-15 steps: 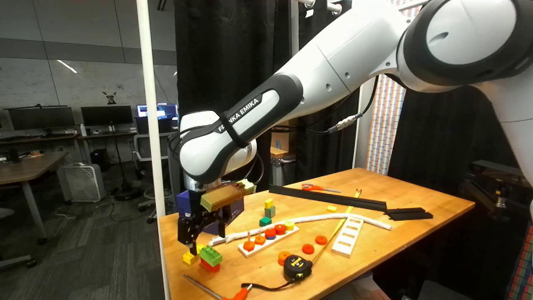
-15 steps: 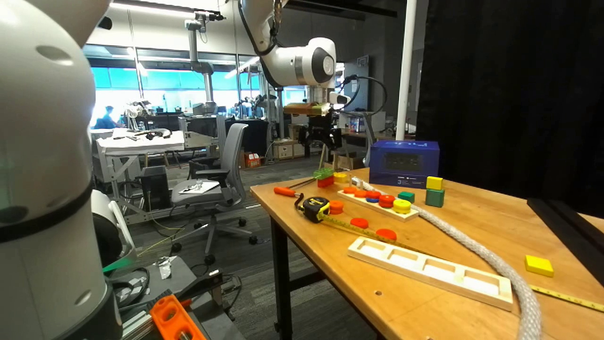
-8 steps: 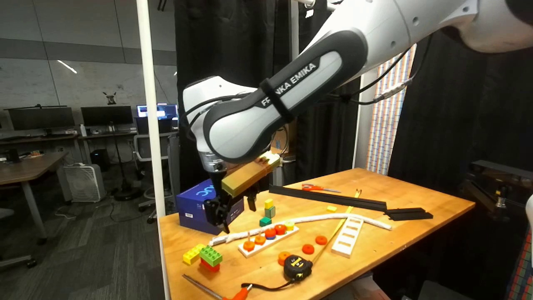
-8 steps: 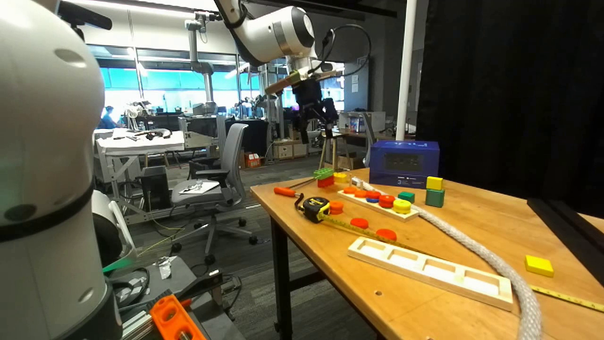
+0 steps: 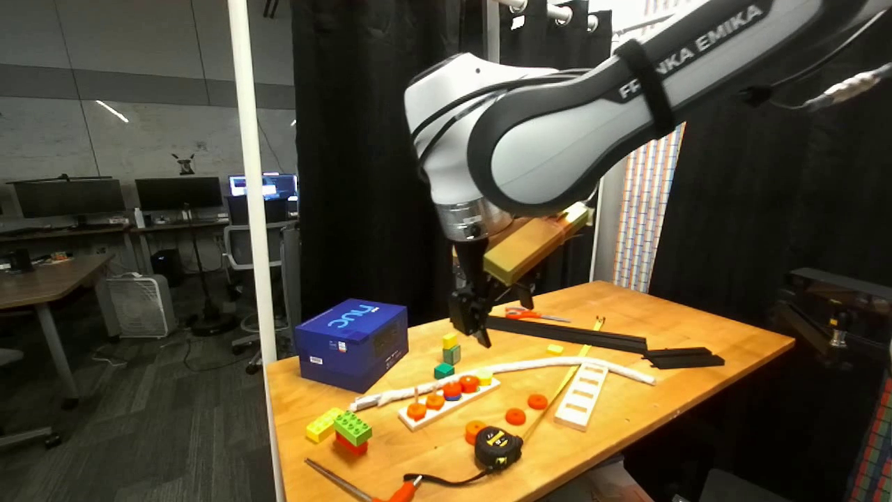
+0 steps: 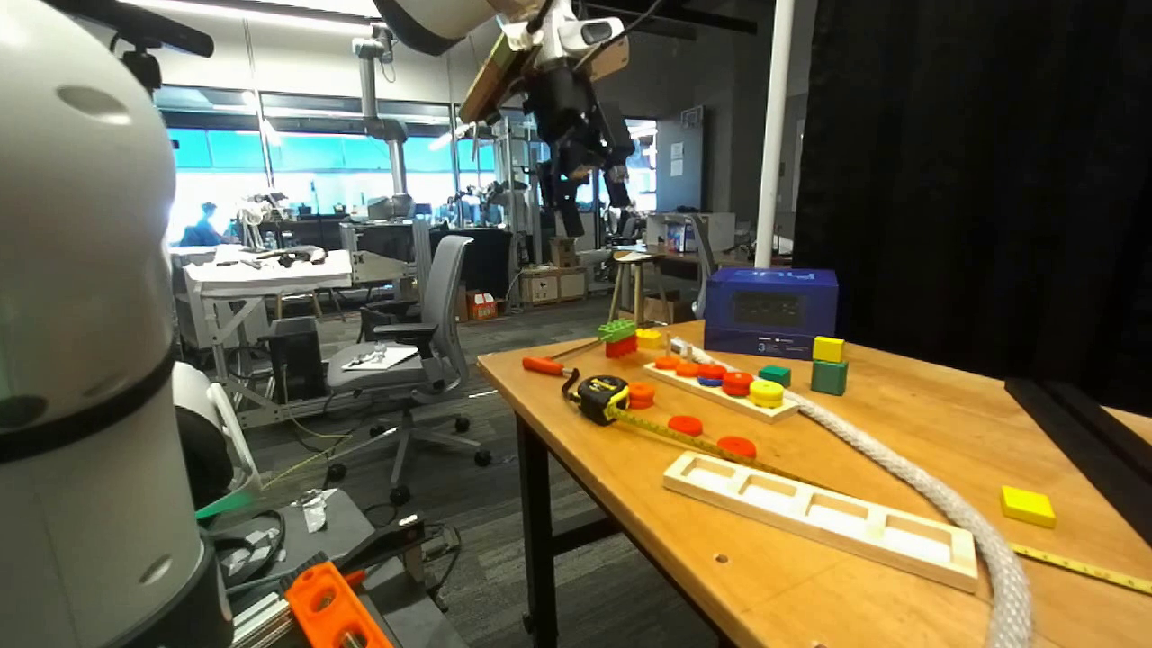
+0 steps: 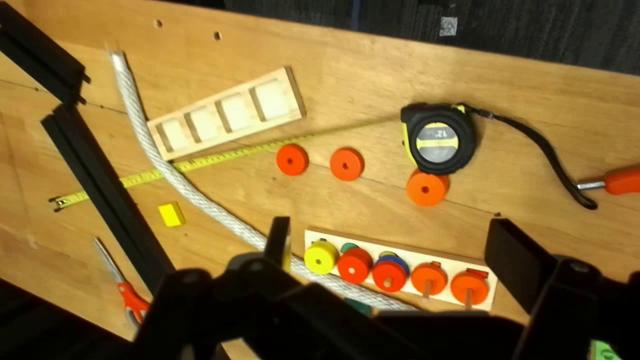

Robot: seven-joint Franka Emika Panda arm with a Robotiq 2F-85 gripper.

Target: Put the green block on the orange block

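The light green block [image 5: 353,427] rests on top of the flat orange-red block [image 5: 352,445] near the table's corner. The stack also shows in an exterior view, with the green block [image 6: 617,331] above the orange block [image 6: 621,346]. The green block overhangs the orange one slightly. My gripper [image 5: 505,322] is high above the table, well away from the stack. In the wrist view the gripper [image 7: 392,235] has its fingers wide apart with nothing between them. A bit of green [image 7: 604,351] shows at the bottom right of the wrist view; the orange block is hidden there.
A yellow block [image 5: 324,425] lies beside the stack. A blue box [image 5: 352,345], a peg board [image 7: 400,250] with coloured discs, a white rope [image 7: 210,205], a tape measure [image 7: 439,139], a wooden tray [image 7: 227,114] and black rails [image 7: 107,195] lie on the table.
My gripper has risen and moved away from the stack, rightward in an exterior view, past the blue box. The green block has stayed on the orange block.
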